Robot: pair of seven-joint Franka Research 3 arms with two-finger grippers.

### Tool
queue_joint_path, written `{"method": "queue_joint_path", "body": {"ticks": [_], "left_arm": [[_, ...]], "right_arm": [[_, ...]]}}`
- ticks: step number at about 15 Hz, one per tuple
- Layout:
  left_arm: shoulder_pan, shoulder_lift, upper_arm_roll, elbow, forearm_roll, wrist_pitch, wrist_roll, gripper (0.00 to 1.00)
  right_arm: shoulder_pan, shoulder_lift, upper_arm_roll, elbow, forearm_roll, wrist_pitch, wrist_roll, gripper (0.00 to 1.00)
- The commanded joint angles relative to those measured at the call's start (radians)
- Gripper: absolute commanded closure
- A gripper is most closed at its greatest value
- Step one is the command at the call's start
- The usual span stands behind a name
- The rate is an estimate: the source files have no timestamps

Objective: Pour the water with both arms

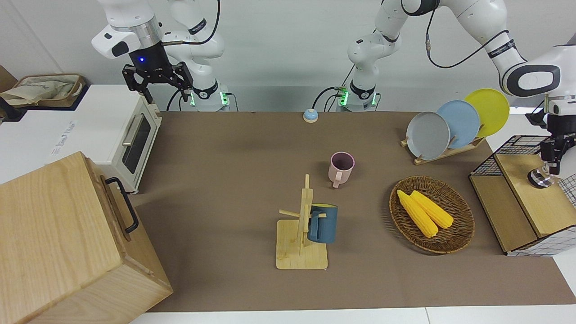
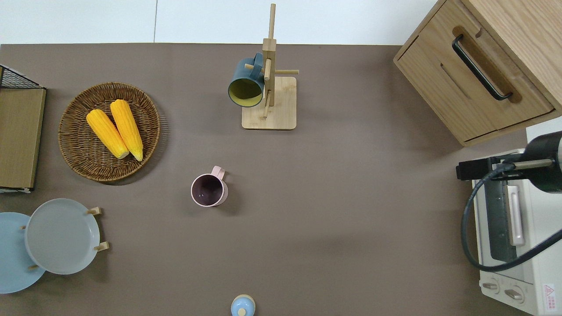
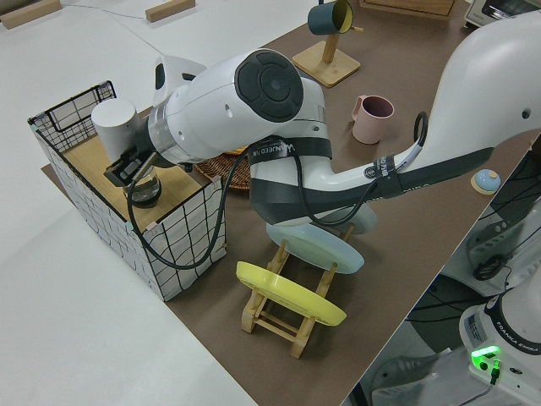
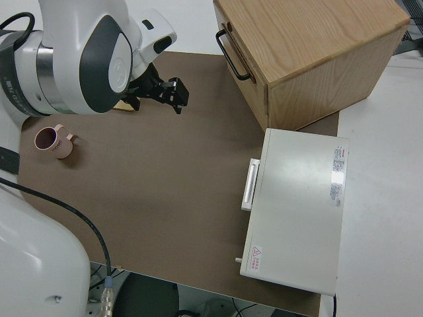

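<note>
My left gripper [image 1: 552, 158] [image 3: 127, 172] hangs low over the wooden shelf [image 1: 535, 198] inside the wire-sided rack [image 3: 182, 233] at the left arm's end of the table. Its tips are right at a small round glassy vessel [image 1: 539, 177] [image 3: 145, 191] standing on that shelf; they grip it. A pink mug [image 1: 342, 167] [image 2: 209, 189] stands upright mid-table. A dark blue mug [image 1: 323, 223] [image 2: 246, 81] hangs on the wooden mug tree [image 2: 268, 103], farther from the robots. No water shows. The right arm is parked, its gripper [image 1: 154, 85] [image 4: 162, 92] open and empty.
A wicker tray [image 2: 83, 153] with two corn cobs [image 2: 115, 128] lies beside the wire rack. Three plates stand in a wooden plate rack [image 1: 443, 155]. A white toaster oven [image 2: 511, 245] and wooden cabinet [image 2: 483, 74] sit at the right arm's end. A blue bell [image 1: 310, 115] rests near the robots.
</note>
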Motion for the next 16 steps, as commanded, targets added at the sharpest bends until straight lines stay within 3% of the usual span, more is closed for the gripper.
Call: {"method": "queue_joint_path", "body": {"ticks": [1,4,5,6,7,16], "left_arm": [[-0.004,0.012,-0.004,0.016,-0.029,0.03,0.032,0.96],[-0.004,0.014,-0.007,0.016,-0.03,0.03,0.032,0.94],[-0.004,0.014,-0.01,0.016,-0.03,0.03,0.032,0.76],[-0.004,0.014,-0.01,0.016,-0.029,0.03,0.032,0.28],[-0.004,0.014,-0.01,0.016,-0.026,0.03,0.033,0.01],[-0.004,-0.012,-0.006,0.013,0.021,0.004,0.024,0.0]], "right_arm": [[-0.004,-0.016,-0.001,-0.012,0.019,-0.002,-0.008,0.007],[-0.004,-0.016,-0.001,-0.012,0.019,-0.002,-0.008,0.009],[-0.004,-0.016,-0.001,-0.012,0.019,-0.002,-0.008,0.007],[-0.004,-0.016,-0.001,-0.012,0.019,-0.002,-0.008,0.009],[-0.004,-0.016,-0.001,-0.012,0.019,-0.002,-0.008,0.009],[-0.004,-0.016,-0.001,-0.012,0.019,-0.002,-0.008,0.009]]}}
